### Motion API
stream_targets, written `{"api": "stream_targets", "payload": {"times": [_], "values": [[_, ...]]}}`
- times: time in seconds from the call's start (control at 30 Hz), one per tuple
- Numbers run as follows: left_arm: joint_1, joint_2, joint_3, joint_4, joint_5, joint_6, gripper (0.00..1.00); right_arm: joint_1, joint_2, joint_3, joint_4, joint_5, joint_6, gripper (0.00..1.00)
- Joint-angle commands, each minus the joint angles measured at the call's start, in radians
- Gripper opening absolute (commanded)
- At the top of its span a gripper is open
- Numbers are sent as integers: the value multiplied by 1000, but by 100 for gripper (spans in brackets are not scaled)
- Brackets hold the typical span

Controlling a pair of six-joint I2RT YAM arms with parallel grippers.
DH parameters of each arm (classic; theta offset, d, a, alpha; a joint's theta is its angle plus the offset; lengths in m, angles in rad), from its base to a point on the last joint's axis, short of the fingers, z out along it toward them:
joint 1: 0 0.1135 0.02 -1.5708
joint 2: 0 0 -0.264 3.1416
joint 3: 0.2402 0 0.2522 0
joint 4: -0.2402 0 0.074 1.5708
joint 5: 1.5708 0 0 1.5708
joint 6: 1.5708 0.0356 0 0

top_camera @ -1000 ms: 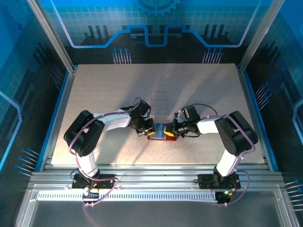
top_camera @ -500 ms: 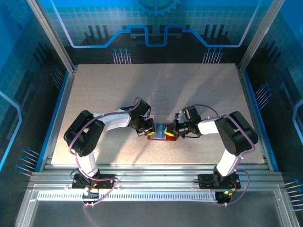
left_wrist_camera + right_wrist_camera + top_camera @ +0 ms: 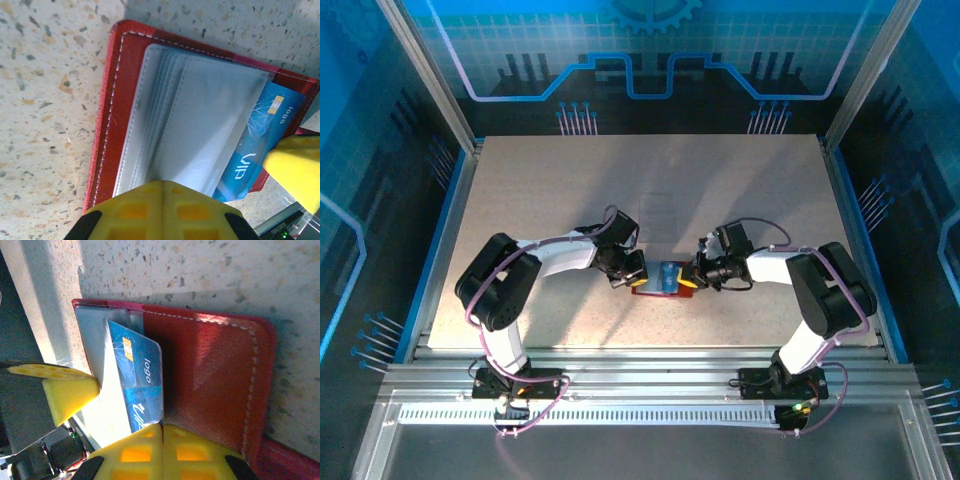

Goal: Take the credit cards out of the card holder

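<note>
Left pincer [image 3: 162, 196], closed, bears on the card holder [image 3: 112, 125]. Right pincer [image 3: 162, 434], closed at the blue card [image 3: 135, 371], should draw it straight out along the pocket [image 3: 200, 130].

Card holder [image 3: 111, 95] flat on speckled tbl [image 3: 47, 75].

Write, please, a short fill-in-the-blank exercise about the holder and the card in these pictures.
1. The border of the holder lying on the table is ___ in colour.
2. The card sticking out of the grey pocket is ___.
3. The large letters printed on the card read ___.
Missing words: red; blue; VIP.
</note>
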Motion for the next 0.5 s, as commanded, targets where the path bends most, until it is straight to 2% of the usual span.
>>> {"api": "stream_targets", "payload": {"times": [0.0, 0.2, 0.47], "values": [[-4, 13, 11, -40, -26, 17, 6, -25, -37, 32, -118, 32, -69, 5], [-5, 14, 12, -40, -25, 17, 6, -30, -67, 79, -224, 55, -128, 5], [-5, 14, 8, -29, -20, 10, 6, -32, -59, 95, -244, 51, -139, 5]]}}
